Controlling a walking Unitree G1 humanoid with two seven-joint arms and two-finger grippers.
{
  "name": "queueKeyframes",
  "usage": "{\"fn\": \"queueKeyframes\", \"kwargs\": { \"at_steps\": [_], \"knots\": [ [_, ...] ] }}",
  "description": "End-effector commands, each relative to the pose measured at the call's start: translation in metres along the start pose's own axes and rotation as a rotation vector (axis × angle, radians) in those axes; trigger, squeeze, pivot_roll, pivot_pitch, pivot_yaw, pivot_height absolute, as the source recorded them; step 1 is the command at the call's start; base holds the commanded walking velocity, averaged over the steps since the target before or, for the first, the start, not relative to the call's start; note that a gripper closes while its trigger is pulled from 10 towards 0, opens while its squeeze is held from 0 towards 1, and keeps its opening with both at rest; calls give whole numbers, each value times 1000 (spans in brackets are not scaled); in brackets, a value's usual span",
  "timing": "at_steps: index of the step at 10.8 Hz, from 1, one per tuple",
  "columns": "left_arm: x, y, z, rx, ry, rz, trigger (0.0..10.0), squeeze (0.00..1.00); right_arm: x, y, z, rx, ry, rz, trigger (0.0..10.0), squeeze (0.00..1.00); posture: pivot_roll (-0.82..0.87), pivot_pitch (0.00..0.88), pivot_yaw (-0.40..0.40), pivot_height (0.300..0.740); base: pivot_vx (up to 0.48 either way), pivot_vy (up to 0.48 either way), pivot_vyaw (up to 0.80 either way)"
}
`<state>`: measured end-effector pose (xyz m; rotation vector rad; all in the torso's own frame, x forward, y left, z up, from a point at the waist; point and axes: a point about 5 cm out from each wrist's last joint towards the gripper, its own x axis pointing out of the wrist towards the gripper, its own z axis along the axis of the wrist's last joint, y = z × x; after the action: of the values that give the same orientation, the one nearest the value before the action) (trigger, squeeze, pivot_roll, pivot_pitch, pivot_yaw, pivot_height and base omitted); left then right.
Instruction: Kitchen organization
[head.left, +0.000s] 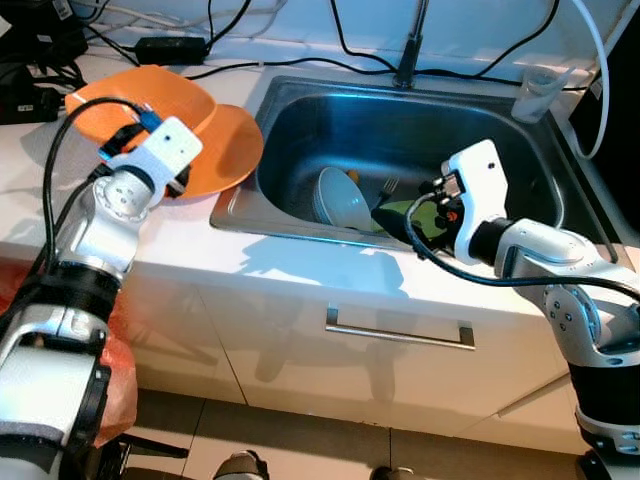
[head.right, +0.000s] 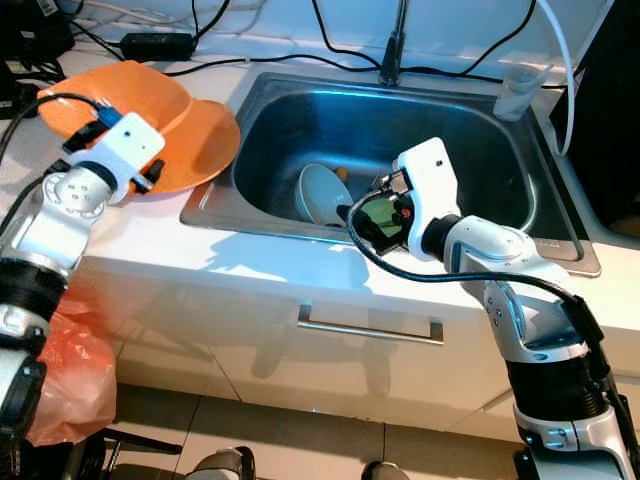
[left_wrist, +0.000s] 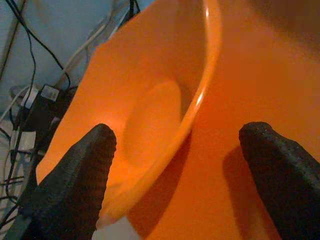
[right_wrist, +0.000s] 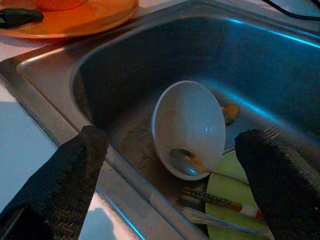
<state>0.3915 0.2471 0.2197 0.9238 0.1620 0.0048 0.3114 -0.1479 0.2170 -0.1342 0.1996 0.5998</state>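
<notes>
**Robot hands at a kitchen sink**

At 10 o'clock, the left hand (left_wrist: 175, 170) hovers released over an orange bowl (left_wrist: 150, 125) resting on an orange plate (head.left: 225, 150) on the white surface (head.left: 300, 265). The right hand (right_wrist: 170, 175), also released, hangs above the sink (head.left: 400, 130), where a white bowl (right_wrist: 190, 125) lies tilted with a spoon (right_wrist: 185, 160).

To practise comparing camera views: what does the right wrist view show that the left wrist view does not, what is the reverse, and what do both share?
Right wrist view alone: the steel sink holding a tilted white bowl, a spoon, chopsticks and a green plate.

Left wrist view alone: an orange bowl seen close, with black cables behind it.

Shared: an orange plate, and in each an open pincer, right pincer over the sink, left pincer at the orange dishes.
</notes>
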Motion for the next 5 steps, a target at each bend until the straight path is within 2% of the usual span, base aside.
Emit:
{"fn": "queueKeyframes", "kwargs": {
  "at_steps": [1, 5],
  "knots": [
    [1, 6, -1, 16, 7, 13, 10000, 0, -2, 0, 4, -6, -16, -2, 10000, 0, -26, 98, 6, 740, 0, 0, 0],
    [6, 3, -13, 65, 42, 3, 10000, 0, -5, 1, 3, -4, -17, -6, 10000, 0, -35, 102, 10, 740, 0, 0, 0]
  ]
}}
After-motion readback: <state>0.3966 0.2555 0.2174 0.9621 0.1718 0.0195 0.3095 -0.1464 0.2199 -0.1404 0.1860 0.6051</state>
